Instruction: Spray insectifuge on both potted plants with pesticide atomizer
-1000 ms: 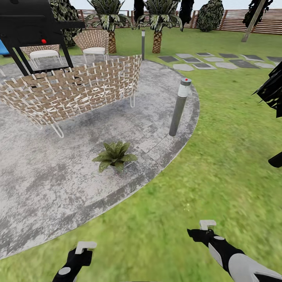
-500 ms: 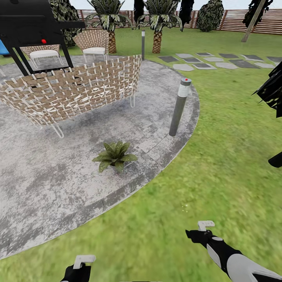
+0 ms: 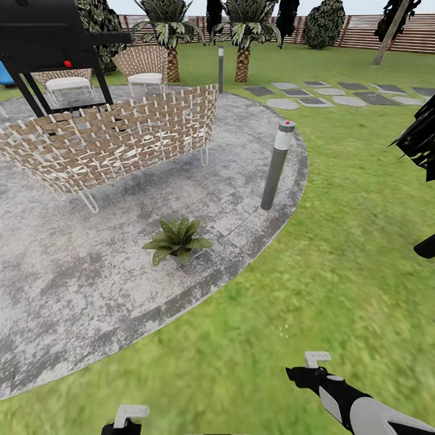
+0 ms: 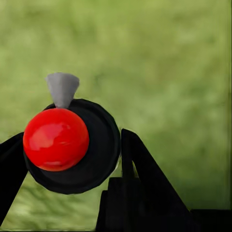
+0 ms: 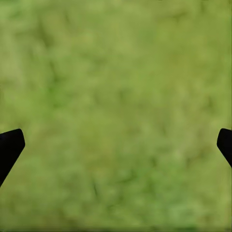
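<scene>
At your far left, your left gripper [image 4: 72,140] has its two black fingers closed on either side of the small dark green-black pesticide atomizer [image 4: 99,145]. The left wrist view looks down on the atomizer's red neck and pale grey spray nozzle, with blurred grass beyond. The pick-up looks done, so the step in hand is carrying the atomizer to the first plant.

Ahead of that hand and a little to the right, a small potted plant [image 3: 177,240] with a rosette of pointed green leaves sits on the round mottled-grey paved patio [image 3: 72,290], near its curved edge. A strip of green lawn [image 3: 338,272] lies between you and that edge, and the plant is well apart from the gripper. Behind the plant is a long woven tan-and-white sofa [image 3: 109,142] on thin white legs. To its right, a tall grey bollard lamp [image 3: 277,164] with a red dot stands at the patio rim; it is not a target.

At the right, your right gripper [image 5: 118,140] hangs over the grass with its fingers spread wide and nothing between them.

The next move probably calls for closing the gap to the plant. Roll forward or reach out, then lift the left arm and turn the nozzle off the grass and onto the leaves. Spray only once the nozzle faces the rosette, and sweep across all of it. The grip should stay firm while the wrist turns.
</scene>
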